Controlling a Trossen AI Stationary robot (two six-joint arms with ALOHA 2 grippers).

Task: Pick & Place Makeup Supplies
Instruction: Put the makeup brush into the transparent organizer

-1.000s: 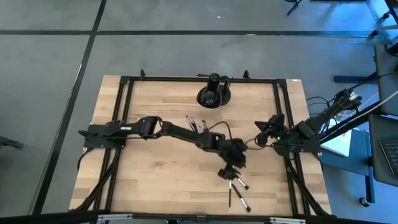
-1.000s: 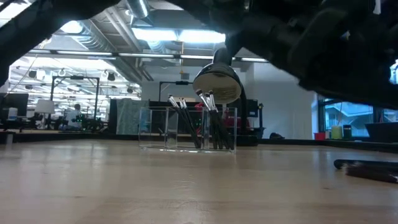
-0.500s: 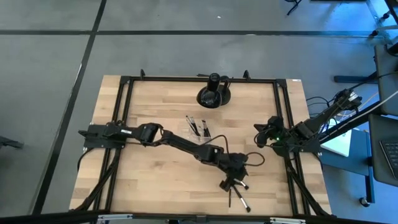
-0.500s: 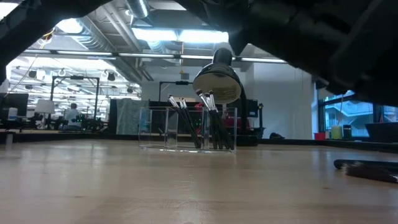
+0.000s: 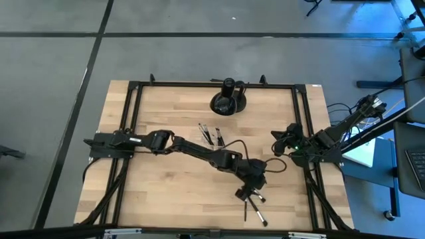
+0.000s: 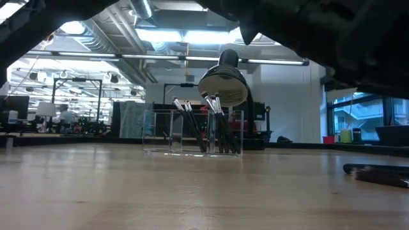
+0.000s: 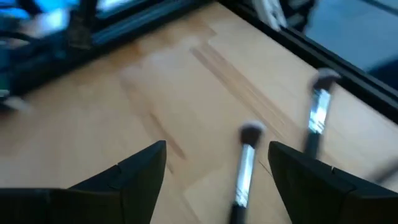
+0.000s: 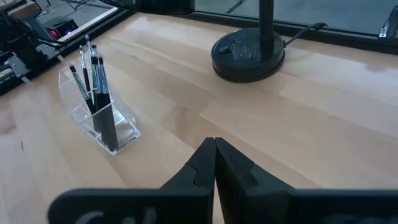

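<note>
Here the left gripper (image 5: 247, 193) is reaching across the tabletop (image 5: 159, 192), its fingers spread wide over three loose brushes (image 7: 244, 168) that are lying flat near the front edge. More brushes are standing upright in a clear organiser (image 8: 102, 121) near the middle, in front of a black lamp (image 5: 228, 101). The right gripper (image 8: 214, 149) is waiting at the right side, pinched together and empty. No readable writing is showing.
</note>
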